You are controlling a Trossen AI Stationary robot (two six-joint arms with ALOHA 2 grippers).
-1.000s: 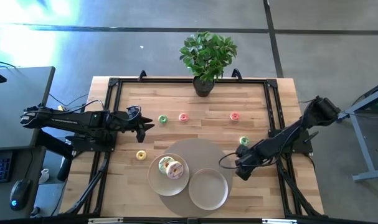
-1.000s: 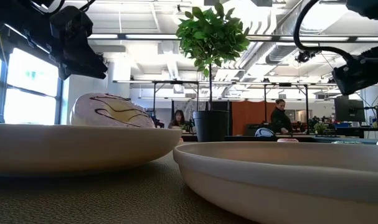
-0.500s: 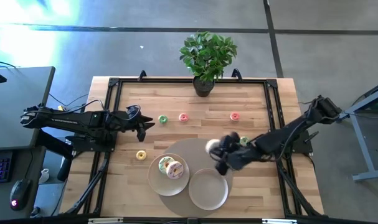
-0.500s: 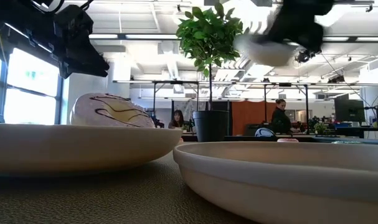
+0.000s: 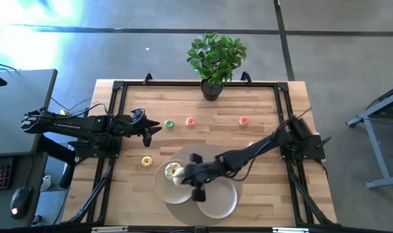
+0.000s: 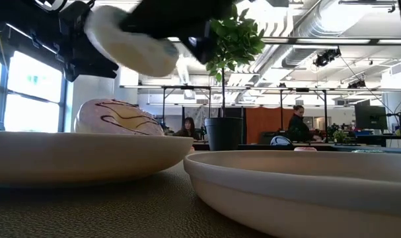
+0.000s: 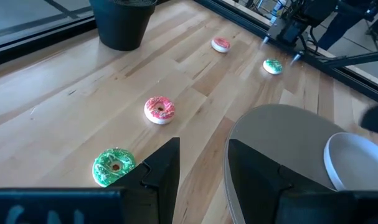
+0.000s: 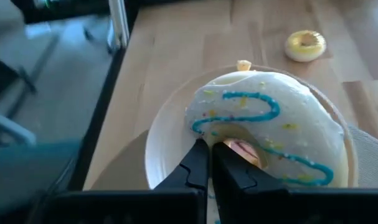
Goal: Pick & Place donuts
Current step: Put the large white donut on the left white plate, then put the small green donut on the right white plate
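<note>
My right gripper [image 8: 212, 152] reaches across the table and hangs over the left beige plate [image 5: 161, 186], shut on a white donut with blue icing lines [image 8: 263, 118]. In the low view this white donut [image 6: 131, 46] floats above a pink-white donut with brown lines [image 6: 117, 119], which lies on that plate. My left gripper [image 7: 204, 168] hovers open over the table's left part, just short of a green mini donut [image 7: 114, 167]. A pink mini donut [image 7: 159, 109] lies on the wood beyond it. Other minis lie on the wood too: yellow [image 5: 146, 161], red-pink [image 5: 244, 120] and green [image 7: 273, 65]. My right gripper pinches the white donut between its two fingers on the ring's part nearest the wrist [image 8: 198, 130], beside the hole. The fingertips [image 8: 201, 155] stand almost together there. The donut is lifted clear and tilted, above the left plate.
A second beige plate [image 5: 222, 206] sits right of the first, both on a round grey mat [image 5: 206, 154]. A potted plant [image 5: 212, 87] stands at the far edge's middle. Black frame rails run along the table's sides. Bare wood lies between the mini donuts.
My right gripper has swept from the table's right part toward the left, passing over the mat, and now hangs over the left plate. The white donut has travelled with it, lifted clear the whole way.
</note>
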